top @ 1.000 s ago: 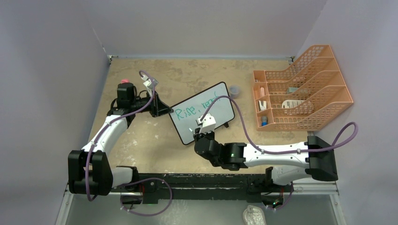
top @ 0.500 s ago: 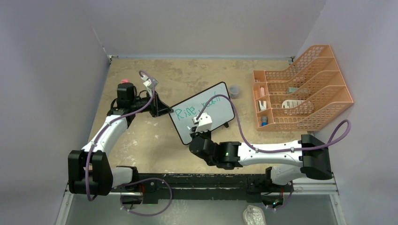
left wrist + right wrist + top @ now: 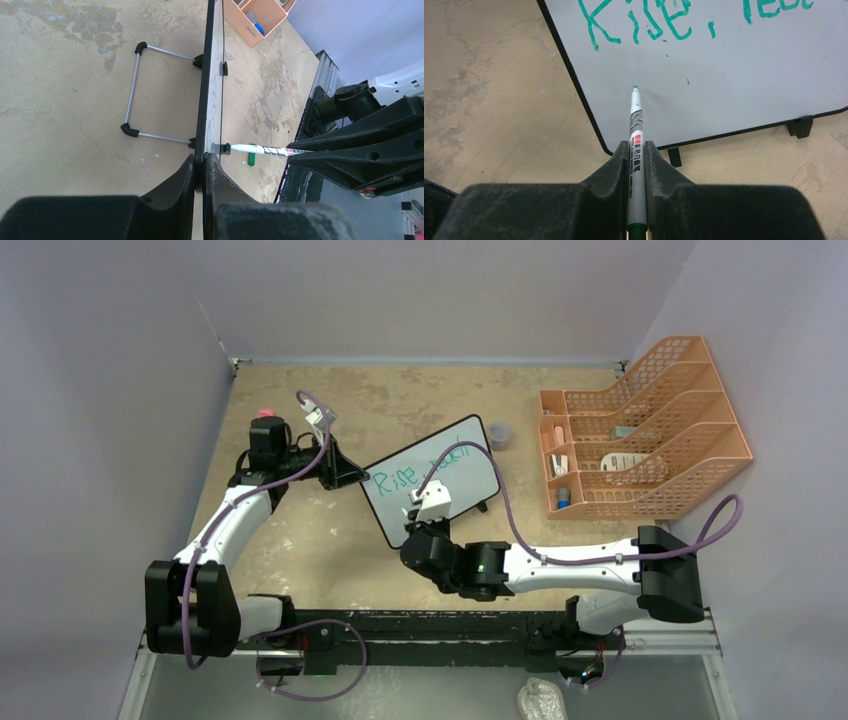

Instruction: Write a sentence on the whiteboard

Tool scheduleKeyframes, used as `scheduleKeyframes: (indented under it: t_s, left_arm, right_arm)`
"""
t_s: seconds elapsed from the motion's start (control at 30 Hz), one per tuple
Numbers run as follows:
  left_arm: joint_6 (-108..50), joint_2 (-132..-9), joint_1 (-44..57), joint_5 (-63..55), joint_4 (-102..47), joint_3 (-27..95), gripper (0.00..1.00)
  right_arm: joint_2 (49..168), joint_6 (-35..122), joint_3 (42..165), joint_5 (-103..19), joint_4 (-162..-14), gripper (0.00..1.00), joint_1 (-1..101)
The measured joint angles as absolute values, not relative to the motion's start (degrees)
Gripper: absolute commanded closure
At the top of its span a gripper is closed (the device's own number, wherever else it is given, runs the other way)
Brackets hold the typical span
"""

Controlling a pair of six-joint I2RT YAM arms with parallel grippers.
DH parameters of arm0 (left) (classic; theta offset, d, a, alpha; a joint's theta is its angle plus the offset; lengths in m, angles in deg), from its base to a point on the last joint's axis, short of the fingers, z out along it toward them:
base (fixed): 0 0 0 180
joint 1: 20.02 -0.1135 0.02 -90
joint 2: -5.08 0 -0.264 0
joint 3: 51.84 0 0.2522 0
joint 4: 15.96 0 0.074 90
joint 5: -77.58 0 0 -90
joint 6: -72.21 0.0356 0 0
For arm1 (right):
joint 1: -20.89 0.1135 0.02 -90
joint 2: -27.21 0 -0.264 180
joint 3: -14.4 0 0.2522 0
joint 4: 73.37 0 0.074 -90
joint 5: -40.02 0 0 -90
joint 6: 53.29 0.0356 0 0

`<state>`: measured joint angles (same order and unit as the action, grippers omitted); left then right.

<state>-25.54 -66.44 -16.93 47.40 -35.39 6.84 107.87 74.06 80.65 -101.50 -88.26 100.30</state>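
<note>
The left gripper [image 3: 204, 162] is pinching the edge of the small black-framed white whiteboard [image 3: 204, 90], standing edge-on here on its grey wire stand [image 3: 131, 102]. The right wrist view is showing the teal handwritten sentence [image 3: 651, 20], above the white-barrelled marker [image 3: 636, 117] the right gripper [image 3: 636, 150] is clamping.

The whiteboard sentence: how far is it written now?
Done: the sentence shows "Rise," and a second word. In hand: the right gripper holds the marker, tip at the whiteboard's blank lower area; the left gripper clamps its edge. Left: the remaining words.
</note>
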Motion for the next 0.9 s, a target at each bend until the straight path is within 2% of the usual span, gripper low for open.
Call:
scheduleKeyframes:
  t_s: [0.9]
  left_arm:
    - [-25.58, -66.44, -16.93, 47.40, -35.37, 6.84, 1.00]
  right_arm:
    - [107.98, 72.90, 81.00, -98.29, -87.19, 1.00, 94.71]
